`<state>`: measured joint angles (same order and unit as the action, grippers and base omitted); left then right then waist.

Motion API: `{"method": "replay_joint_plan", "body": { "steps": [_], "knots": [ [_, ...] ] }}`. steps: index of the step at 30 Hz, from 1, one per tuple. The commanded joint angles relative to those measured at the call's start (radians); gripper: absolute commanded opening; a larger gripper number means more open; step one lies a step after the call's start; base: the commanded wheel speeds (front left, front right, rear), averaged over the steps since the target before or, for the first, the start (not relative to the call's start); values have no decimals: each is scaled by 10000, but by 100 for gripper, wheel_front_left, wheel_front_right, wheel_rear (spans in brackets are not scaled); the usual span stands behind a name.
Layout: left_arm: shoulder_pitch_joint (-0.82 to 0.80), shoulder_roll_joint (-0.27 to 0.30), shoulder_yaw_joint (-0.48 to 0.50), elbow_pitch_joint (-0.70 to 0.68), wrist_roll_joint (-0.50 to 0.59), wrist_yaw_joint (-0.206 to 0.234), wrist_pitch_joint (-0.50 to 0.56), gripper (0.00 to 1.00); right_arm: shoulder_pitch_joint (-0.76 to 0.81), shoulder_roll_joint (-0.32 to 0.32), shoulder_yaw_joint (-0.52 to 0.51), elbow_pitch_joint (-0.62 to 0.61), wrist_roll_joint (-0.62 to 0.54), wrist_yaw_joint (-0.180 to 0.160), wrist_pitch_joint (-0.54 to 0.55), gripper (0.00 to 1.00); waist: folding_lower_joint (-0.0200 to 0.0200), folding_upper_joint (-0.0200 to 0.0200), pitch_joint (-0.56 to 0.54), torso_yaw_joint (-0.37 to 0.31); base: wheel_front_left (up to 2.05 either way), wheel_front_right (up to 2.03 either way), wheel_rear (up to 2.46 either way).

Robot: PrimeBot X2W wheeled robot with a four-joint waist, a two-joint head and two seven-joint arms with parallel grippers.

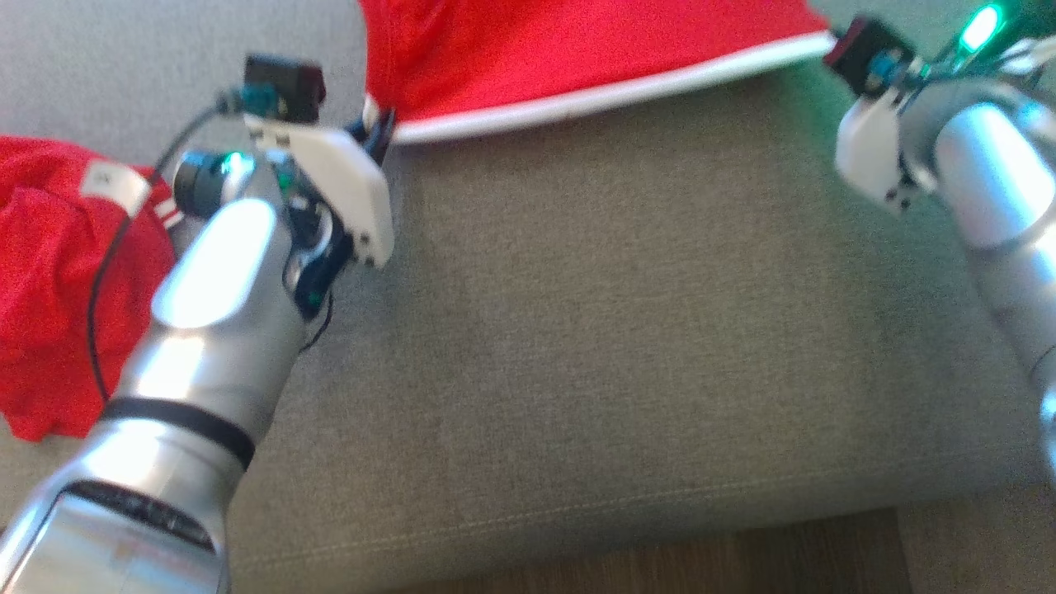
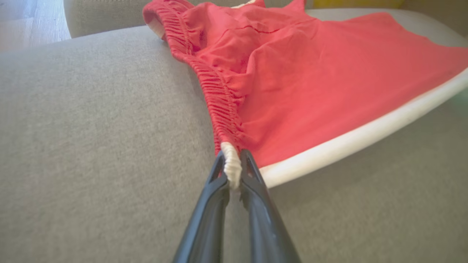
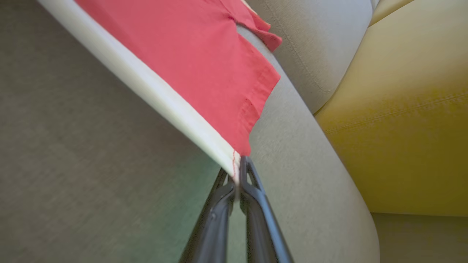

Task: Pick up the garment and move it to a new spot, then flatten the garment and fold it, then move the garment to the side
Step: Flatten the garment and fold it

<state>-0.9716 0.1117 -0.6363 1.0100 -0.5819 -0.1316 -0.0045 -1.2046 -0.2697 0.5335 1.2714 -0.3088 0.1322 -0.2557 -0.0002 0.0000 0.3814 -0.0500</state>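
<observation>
The garment (image 1: 569, 49) is red cloth with a white stripe along its near edge, stretched across the far part of a grey cushion. My left gripper (image 2: 233, 171) is shut on the garment (image 2: 314, 84) at its elastic waistband corner, where the white trim bunches between the fingers. My right gripper (image 3: 236, 171) is shut on the opposite hem corner of the garment (image 3: 190, 54). In the head view the left gripper (image 1: 381, 130) sits at the garment's left end and the right wrist (image 1: 874, 148) at its right end.
The grey cushion (image 1: 627, 330) has bare room in front of the garment. Another red garment (image 1: 58, 280) lies crumpled at the left. A yellow cushion (image 3: 413, 120) stands to the right, and wooden floor (image 1: 742, 561) runs along the cushion's front edge.
</observation>
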Motion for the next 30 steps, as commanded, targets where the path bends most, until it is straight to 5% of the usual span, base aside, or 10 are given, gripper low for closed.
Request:
{"method": "replay_joint_plan", "body": {
  "steps": [1, 11, 18, 22, 28, 29, 30],
  "knots": [
    [-34, 665, 118, -91, 173, 48, -90, 0, 451, 1, 233, 22, 203, -15, -33, 0, 2, 0, -447, -111, 0, 0, 0],
    [1784, 974, -438, -300, 87, 23, -340, 0, 1937, -93, 2580, 189, 1914, -15, 1000, 0, 2, 0, -2023, -335, 0, 0, 0],
    [3212, 1128, -632, -829, -240, 16, -418, 0, 3339, -236, 5269, -297, 4887, -15, 2132, 0, 2, 0, -3116, -366, 0, 0, 0],
    [4238, 1341, -950, -1403, -372, 13, -182, 0, 3670, -1556, 7141, -2588, 7289, -15, 3325, 0, 2, 0, -3659, -373, 0, 0, 0],
    [5651, 1863, -1154, -3182, -1275, 12, 603, 0, 4089, -4378, 7460, -7331, 9054, -15, 6107, 0, 2, 0, -4122, -197, 0, 0, 0],
    [5651, 1863, -1154, -3182, -1275, 12, 603, 0, 4089, -4378, 7460, -7331, 9054, -15, 6107, 0, 2, 0, -4122, -197, 0, 0, 0],
    [6031, 2230, -1158, -3805, -1520, 11, 831, 0, 4255, -5180, 7463, -8574, 9344, -15, 6867, 0, 2, 0, -4227, -148, 0, 0, 0]
  ]
}}
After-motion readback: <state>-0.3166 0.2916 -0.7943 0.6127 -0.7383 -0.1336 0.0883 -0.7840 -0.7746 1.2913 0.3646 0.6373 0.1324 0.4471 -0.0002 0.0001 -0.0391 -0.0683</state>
